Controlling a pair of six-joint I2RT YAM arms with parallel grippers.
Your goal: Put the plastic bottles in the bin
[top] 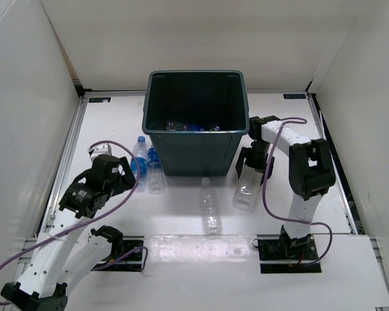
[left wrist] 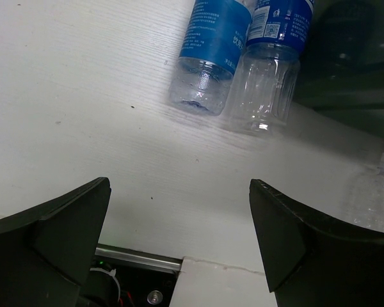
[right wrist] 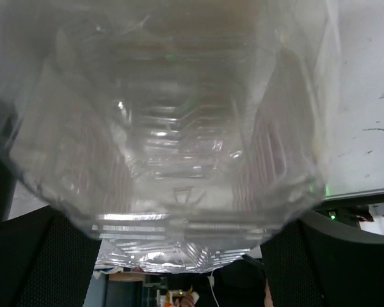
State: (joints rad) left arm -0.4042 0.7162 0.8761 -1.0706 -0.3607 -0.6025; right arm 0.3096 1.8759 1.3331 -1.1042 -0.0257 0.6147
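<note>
right gripper [top: 253, 167]: fingers spread wide either side of a clear unlabelled bottle [top: 245, 192]. We could not tell whether the pads pressed it.
held-or-not: the bottle filled the right wrist view, running between the fingers toward the camera; grip unclear.
bottle axis: long axis ran near-to-far, slightly tilted, far end under the gripper. It appeared to lie on the table [top: 117, 123].
bin [top: 194, 159]: just beside the right gripper, to its far-left; rim above the fingers. We judged a lift, then a carry left over the rim.
bin contents: some bottles already lay inside, too small to count.
centre bottle [top: 211, 206]: clear, lying near-to-far between the arms, nearer the right arm.
left gripper [left wrist: 179, 185]: fingers spread, nothing between them.
blue-label bottles [left wrist: 208, 38]: two side by side ahead of the left gripper, against the bin's left front; left arm nearer.
</note>
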